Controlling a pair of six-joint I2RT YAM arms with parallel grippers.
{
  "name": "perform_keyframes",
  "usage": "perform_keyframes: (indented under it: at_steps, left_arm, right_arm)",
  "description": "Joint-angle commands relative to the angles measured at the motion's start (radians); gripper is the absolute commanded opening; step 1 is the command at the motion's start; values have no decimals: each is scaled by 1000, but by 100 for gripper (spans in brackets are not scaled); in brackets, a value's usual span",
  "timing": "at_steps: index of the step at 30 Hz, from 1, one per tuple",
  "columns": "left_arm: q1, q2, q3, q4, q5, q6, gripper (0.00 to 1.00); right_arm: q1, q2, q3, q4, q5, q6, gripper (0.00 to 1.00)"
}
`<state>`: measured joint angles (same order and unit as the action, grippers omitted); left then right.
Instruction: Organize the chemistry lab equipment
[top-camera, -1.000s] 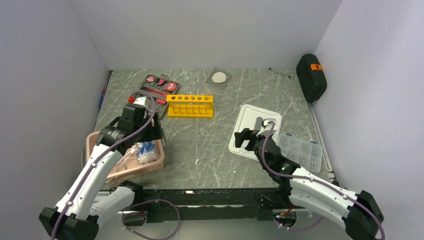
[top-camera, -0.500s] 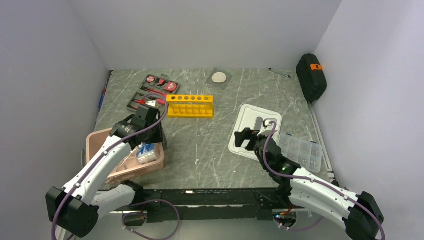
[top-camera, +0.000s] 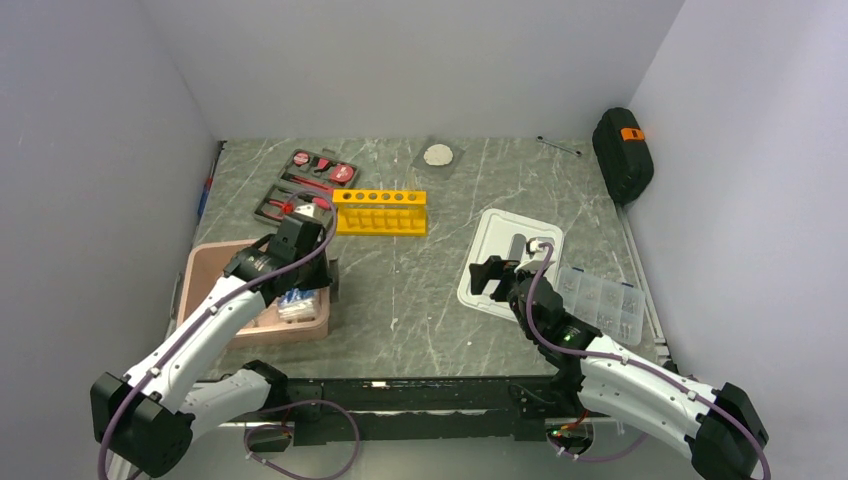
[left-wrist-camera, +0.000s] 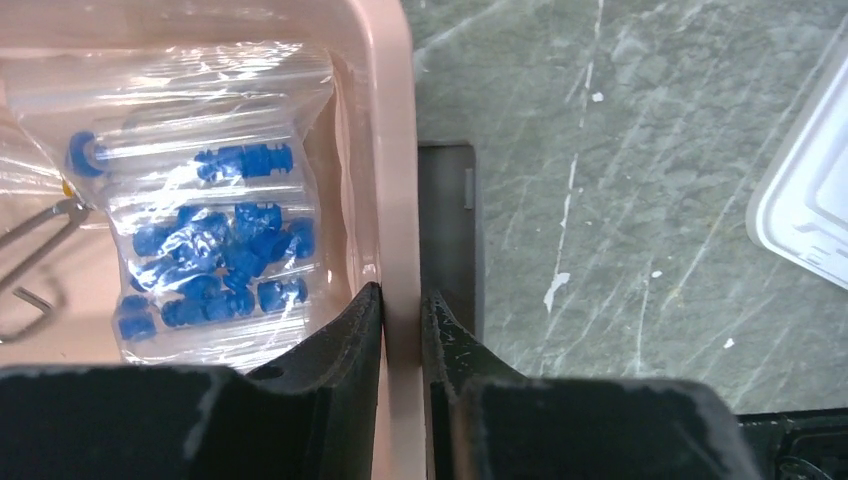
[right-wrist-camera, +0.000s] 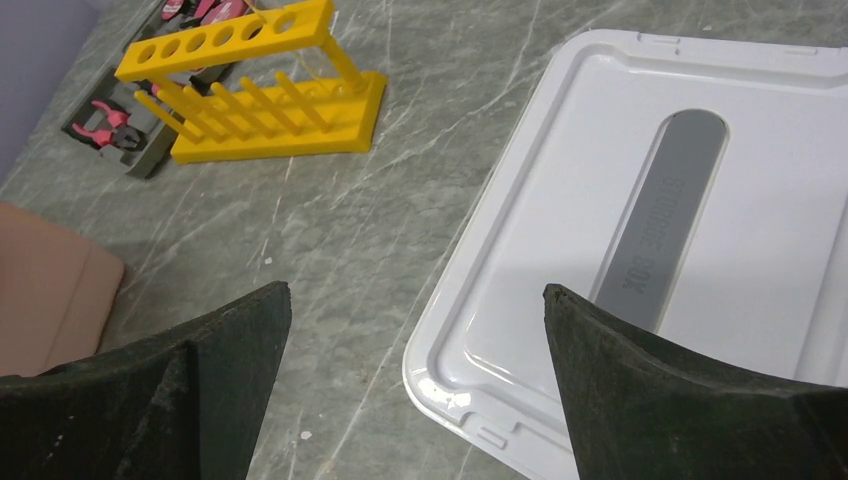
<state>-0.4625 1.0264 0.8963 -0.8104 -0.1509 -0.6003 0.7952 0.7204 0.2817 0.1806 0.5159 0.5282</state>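
Observation:
A pink bin (top-camera: 215, 275) sits at the near left. Its right wall (left-wrist-camera: 390, 150) is pinched between the jaws of my left gripper (left-wrist-camera: 402, 295), which is shut on it. Inside the bin, against that wall, lies a clear bag of blue-capped tubes (left-wrist-camera: 215, 230) (top-camera: 300, 300). The yellow test-tube rack (top-camera: 380, 211) (right-wrist-camera: 262, 90) stands on the table farther back. My right gripper (right-wrist-camera: 415, 290) (top-camera: 485, 275) hangs open with nothing in it, over the near left corner of a white lid (right-wrist-camera: 700, 250).
A red-and-black tool kit (top-camera: 305, 180) lies behind the rack on the left. A clear compartmented box (top-camera: 603, 303) is right of the white lid (top-camera: 512, 262). A black case (top-camera: 622, 153) leans at the back right. A small bag with a white disc (top-camera: 438, 155) lies at the back.
My left gripper came down over the bin's right wall and closed on it. The bin has turned squarer and slid a little away. The right arm has not moved.

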Motion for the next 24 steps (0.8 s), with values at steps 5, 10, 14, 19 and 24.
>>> perform_keyframes:
  at_steps: [5,10,14,19,24]
  left_arm:
    - [-101,-7,9,101,49,-138,4]
    - [-133,-17,15,146,60,-207,0]
    - [-159,0,23,205,74,-239,0]
    - [-204,93,52,285,100,-256,0]
    - [-258,220,129,346,89,-252,0]
  right_arm:
    - [-2,1,42,10,19,15,98]
    - [-1,-6,39,7,24,15,98]
    - [-2,-12,34,7,26,16,98]
    - [-1,-22,31,0,26,16,98]
    - [-2,-46,34,-30,39,16,98]
